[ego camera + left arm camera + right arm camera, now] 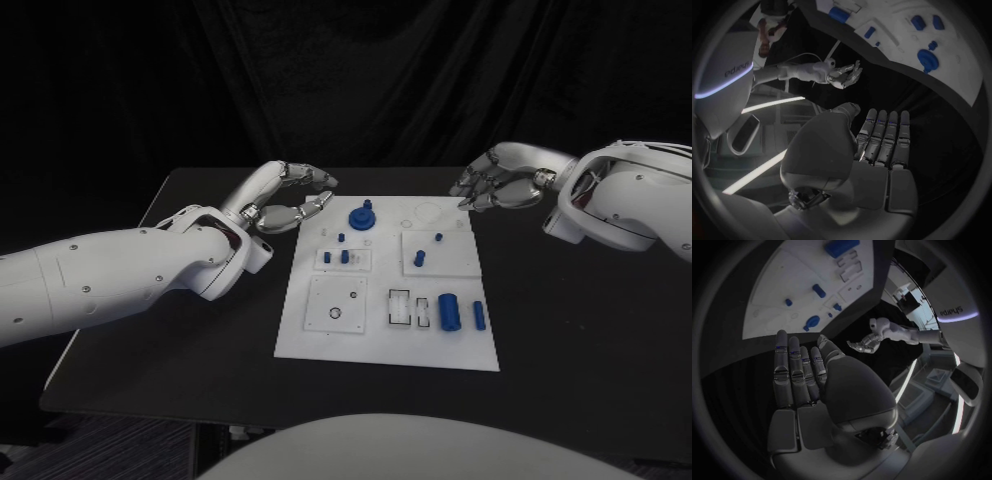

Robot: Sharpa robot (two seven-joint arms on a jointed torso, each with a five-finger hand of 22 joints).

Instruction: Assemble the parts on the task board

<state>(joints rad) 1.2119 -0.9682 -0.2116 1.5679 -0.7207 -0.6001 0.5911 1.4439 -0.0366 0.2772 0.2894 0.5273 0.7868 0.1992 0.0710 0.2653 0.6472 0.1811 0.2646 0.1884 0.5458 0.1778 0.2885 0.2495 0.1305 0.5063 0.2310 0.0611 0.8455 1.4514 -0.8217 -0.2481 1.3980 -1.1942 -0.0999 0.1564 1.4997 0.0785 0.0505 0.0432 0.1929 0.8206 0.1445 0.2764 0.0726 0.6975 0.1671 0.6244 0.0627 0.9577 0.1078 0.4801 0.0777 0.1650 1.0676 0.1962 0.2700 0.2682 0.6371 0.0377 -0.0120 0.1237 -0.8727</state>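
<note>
Task board: flat white rectangular plate (pixel 389 352), sat mid-way on the matte black table (pixel 577 330), long side running away from the robot.
Round part: blue knob-like piece with a stub on top (pixel 361 217), stood near the board's far-left corner.
Small pegs: a few short blue pins (pixel 345 257), stood in the raised square just behind the board's middle, left half; two more blue pins (pixel 420 258) upright in the matching square on the right half.
Cylinders: fat blue cylinder (pixel 450 311) and a slimmer blue rod (pixel 477 315), lay side by side on the board's near-right part, both pointing along the long side.
Slots: two narrow rectangular cut-outs (pixel 398 307), right beside the fat cylinder, toward the board's middle.
Left hand: silver many-fingered hand (pixel 289 198), hung just off the board's far-left corner, fingers loosely curled and apart, nothing held; in the left wrist view (pixel 873 145) lay straight, side by side, palm bare.
Right hand: silver many-fingered hand (pixel 498 180), hovered just past the board's far-right corner, fingers bent but apart, nothing in them; same story in the right wrist view (pixel 807 385).
</note>
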